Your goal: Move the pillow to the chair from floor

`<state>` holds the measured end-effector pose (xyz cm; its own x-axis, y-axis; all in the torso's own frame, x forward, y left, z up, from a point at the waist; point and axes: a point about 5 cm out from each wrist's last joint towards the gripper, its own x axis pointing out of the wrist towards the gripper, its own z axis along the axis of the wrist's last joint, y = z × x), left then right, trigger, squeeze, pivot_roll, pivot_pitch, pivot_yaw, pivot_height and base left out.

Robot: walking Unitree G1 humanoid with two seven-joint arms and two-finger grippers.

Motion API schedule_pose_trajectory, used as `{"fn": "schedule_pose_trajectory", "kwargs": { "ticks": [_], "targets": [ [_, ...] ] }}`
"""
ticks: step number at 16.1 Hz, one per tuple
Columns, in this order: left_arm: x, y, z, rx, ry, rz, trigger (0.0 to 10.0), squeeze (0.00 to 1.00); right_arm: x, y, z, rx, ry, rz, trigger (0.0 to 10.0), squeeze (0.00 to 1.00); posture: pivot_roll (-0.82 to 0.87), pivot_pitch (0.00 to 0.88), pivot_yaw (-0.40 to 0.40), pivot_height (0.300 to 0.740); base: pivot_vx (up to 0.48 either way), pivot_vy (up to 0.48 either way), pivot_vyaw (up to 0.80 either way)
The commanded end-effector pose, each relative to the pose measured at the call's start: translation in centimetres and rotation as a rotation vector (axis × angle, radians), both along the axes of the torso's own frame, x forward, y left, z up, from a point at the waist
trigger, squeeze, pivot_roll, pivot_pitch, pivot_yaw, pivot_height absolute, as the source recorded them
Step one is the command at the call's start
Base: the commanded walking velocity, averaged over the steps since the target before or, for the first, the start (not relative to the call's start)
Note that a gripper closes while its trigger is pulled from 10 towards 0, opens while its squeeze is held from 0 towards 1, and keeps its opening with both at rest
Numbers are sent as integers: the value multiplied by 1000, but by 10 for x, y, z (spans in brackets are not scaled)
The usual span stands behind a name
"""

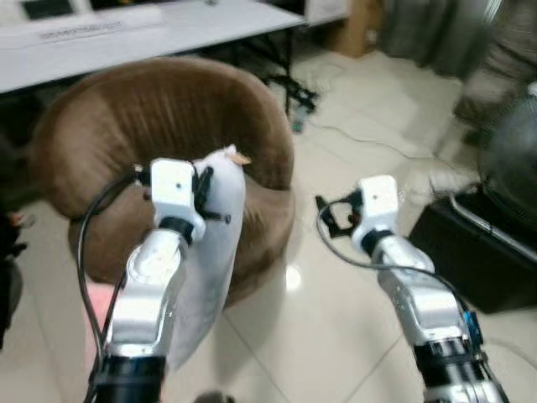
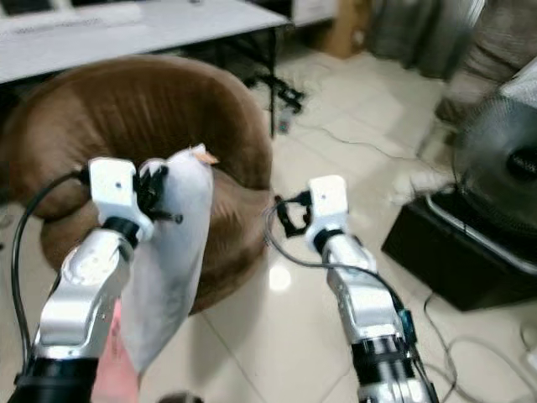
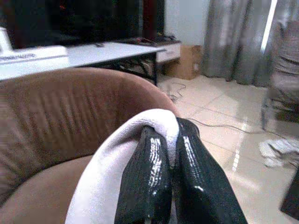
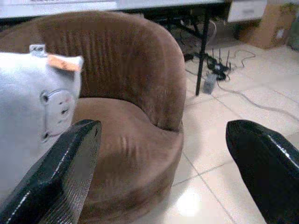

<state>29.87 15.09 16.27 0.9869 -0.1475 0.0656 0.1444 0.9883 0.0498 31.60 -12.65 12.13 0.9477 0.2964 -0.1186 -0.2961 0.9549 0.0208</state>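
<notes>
Mostly my left arm hid the pillow's (image 1: 220, 243) lower part. My left gripper (image 3: 172, 154) pinched its top edge between closed fingers, holding it off the floor just near the chair (image 1: 159, 117). My right gripper (image 4: 163, 154) hung open, right of the chair.

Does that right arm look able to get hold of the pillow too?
Probably yes: the right gripper hangs open beside the pillow, which the left gripper holds in front of the brown chair, with nothing between them.
</notes>
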Motion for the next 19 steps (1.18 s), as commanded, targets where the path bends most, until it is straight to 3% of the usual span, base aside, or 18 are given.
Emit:
{"fn": "schedule_pose_trajectory", "kwargs": {
  "ticks": [1,4,6,11,15,19],
  "targets": [
    [1,3,14,9,-50,0,10000,0,2,7,7,8,-29,26,10000,0,88,0,35,740,0,-480,781],
    [1,2,13,3,-21,-17,10000,0,3,5,5,83,-10,-14,10000,0,86,0,37,740,0,0,260],
    [1,3,12,-10,-14,-1,10000,0,4,4,2,66,1,-21,10000,0,89,0,35,740,0,480,0],
    [5,11,11,20,-1,55,10000,0,6,3,0,50,14,-51,10000,0,93,0,32,740,0,0,0],
    [5,11,21,34,-67,46,10000,0,6,3,1,66,10,-54,10000,0,98,0,26,740,0,0,0],
    [5,8,17,39,-55,30,10000,0,4,9,0,89,22,-43,10000,0,92,0,27,740,0,0,-161]
  ]
}}
